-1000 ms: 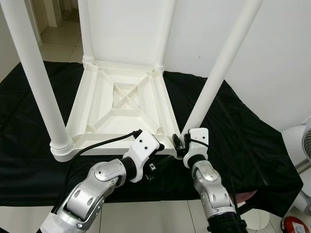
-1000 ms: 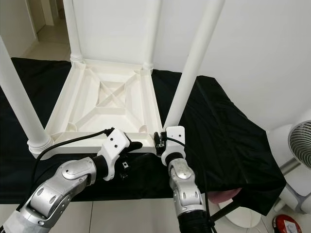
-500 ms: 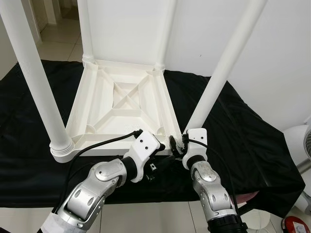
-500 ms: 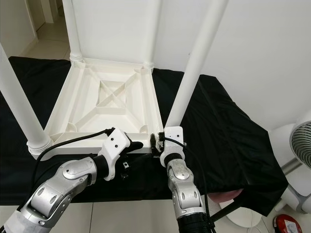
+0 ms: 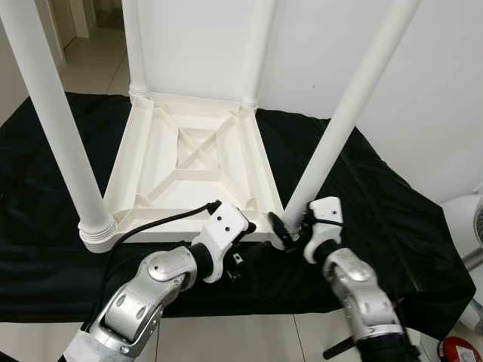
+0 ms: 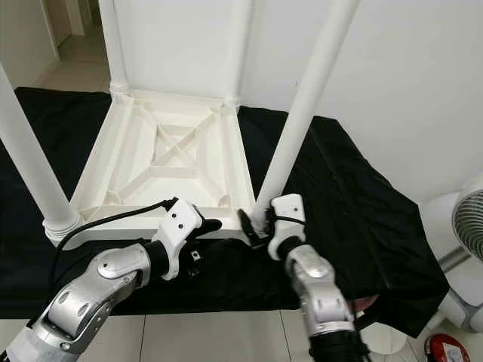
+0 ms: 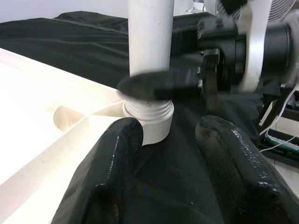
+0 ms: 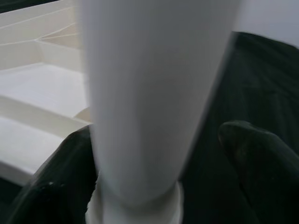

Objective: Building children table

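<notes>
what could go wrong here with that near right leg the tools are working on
1. The near right leg leans outward and thread shows above its socket, so it may cross-thread.
2. The right tool straddles the leg's base; twisting might drag the tabletop across the black cloth.

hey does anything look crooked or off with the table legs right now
Yes. The near right leg leans outward to the right, while the near left leg leans the other way. In the left wrist view its threads still show above the corner socket, so it is probably not fully screwed in. The right gripper straddles its base.
</notes>
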